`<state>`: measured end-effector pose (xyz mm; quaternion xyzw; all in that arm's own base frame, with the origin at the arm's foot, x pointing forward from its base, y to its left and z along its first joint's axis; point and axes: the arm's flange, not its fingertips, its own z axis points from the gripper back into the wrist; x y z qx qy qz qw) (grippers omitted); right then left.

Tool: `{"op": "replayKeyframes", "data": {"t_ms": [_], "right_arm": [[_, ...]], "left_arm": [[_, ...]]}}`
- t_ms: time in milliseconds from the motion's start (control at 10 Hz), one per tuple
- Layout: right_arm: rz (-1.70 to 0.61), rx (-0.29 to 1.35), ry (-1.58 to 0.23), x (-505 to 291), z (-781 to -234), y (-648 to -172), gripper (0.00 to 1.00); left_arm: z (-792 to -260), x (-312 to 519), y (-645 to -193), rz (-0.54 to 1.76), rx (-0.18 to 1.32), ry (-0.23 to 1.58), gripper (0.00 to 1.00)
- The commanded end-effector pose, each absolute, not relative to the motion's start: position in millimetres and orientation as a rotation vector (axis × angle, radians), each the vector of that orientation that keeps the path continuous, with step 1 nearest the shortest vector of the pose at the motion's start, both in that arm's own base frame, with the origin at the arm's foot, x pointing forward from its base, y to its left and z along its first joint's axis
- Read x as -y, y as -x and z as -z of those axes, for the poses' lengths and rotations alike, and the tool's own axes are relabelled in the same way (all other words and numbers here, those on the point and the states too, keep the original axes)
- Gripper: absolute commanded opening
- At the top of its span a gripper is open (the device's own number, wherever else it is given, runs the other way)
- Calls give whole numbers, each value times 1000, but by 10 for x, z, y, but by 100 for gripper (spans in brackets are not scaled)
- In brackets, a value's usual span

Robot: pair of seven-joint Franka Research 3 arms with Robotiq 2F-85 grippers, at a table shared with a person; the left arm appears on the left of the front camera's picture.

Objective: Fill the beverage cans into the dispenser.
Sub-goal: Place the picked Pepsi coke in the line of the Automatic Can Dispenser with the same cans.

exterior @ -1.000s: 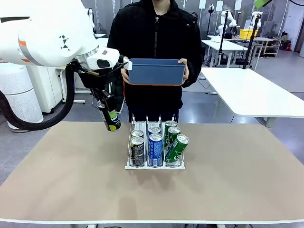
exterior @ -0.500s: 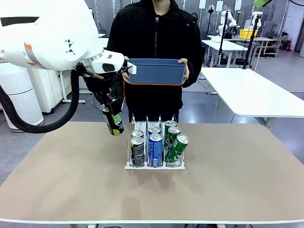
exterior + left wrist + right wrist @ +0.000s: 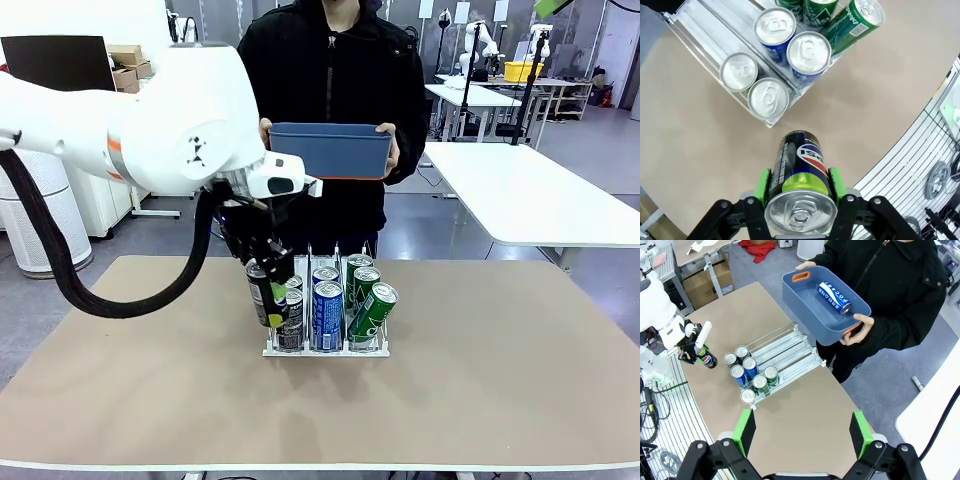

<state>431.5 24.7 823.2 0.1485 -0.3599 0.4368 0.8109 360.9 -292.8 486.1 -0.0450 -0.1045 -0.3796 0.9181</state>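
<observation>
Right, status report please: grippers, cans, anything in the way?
Left gripper shut on dark can, beside the rack. Right gripper open, high above table. Rack holds seven, front green can tilted. Blue can in person's bin.

the front camera, fixed at the robot's edge of the table point(image 3: 480, 400), looks level across it at a person point(image 3: 330, 90) on the far side, the rack point(image 3: 327, 351) at centre frame. the left wrist camera hangs close, looking down past a can point(image 3: 801, 165) at the same rack, upper left of frame. the right wrist camera looks down from high and far off, taking in rack, table, person and blue bin point(image 3: 807, 312) together.
</observation>
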Motion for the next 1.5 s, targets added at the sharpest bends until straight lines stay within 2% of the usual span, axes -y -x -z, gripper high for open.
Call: {"op": "replayKeyframes", "data": {"t_ms": [0,600,1400], "right_arm": [[-929,761,-316,-252,-8221,-4293,100],[-929,761,-316,-252,-8221,-4293,100],[-929,761,-316,-252,-8221,-4293,100]], "left_arm": [[-4683,2979,-3607,784,277,173,58],[-4428,3039,-3827,811,265,147,58],[-4261,2946,-4348,800,313,110,58]]}}
